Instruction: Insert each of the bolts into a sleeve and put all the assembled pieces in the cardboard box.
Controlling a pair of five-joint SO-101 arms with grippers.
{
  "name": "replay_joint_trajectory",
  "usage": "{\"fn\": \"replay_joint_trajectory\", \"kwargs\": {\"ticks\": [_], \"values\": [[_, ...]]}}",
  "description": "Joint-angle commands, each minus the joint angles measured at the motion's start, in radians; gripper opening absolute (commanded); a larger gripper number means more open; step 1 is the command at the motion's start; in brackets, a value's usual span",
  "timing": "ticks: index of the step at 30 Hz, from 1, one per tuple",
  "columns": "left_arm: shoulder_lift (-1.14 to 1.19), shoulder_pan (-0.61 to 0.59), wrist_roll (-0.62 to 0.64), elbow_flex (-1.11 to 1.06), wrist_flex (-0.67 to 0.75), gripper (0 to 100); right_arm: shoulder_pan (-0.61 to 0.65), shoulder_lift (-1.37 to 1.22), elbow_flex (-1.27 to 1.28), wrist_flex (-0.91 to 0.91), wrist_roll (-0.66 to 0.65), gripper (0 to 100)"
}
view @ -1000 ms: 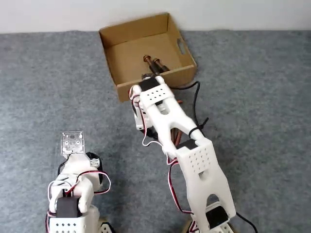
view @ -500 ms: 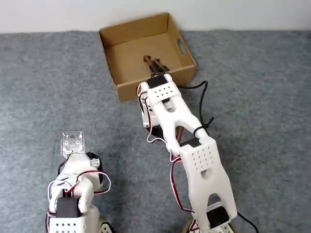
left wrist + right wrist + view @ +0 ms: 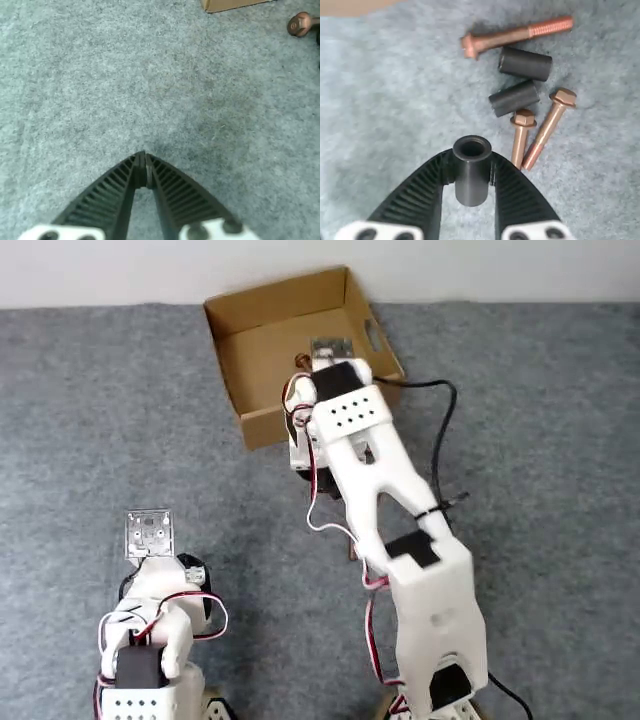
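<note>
My right gripper (image 3: 471,159) is shut on a black sleeve (image 3: 471,172), held with its bore facing the camera. Beneath it on the grey carpet lie three copper bolts beside two loose black sleeves (image 3: 525,63) (image 3: 514,98). From above, the right arm (image 3: 350,420) stretches to the cardboard box (image 3: 262,335), its wrist over the front wall. A copper piece (image 3: 300,362) shows inside the box. My left gripper (image 3: 145,167) is shut and empty, low over the carpet.
The left arm (image 3: 150,610) sits folded at the near left. A box corner (image 3: 225,4) and one bolt head (image 3: 300,24) show far ahead of the left gripper. A black cable (image 3: 440,440) loops to the right of the right arm.
The right arm has risen, with only a small level move, its wrist staying by the front wall of the box. The left arm has kept still.
</note>
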State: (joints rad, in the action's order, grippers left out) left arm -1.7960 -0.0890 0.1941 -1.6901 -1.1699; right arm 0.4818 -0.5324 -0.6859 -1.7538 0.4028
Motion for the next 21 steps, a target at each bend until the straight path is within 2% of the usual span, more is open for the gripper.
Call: {"fn": "replay_joint_trajectory", "kwargs": {"ticks": [1,8,21], "values": [[0.000,-0.006,0.006,0.005,0.006,0,-0.002,0.222,0.106,-0.042,-0.012,0.8],[0.000,-0.006,0.006,0.005,0.006,0,-0.038,0.605,0.399,-0.039,0.038,0.8],[-0.008,-0.002,-0.003,0.005,0.015,0,-0.291,1.214,0.945,-0.010,0.040,0.8]]}}
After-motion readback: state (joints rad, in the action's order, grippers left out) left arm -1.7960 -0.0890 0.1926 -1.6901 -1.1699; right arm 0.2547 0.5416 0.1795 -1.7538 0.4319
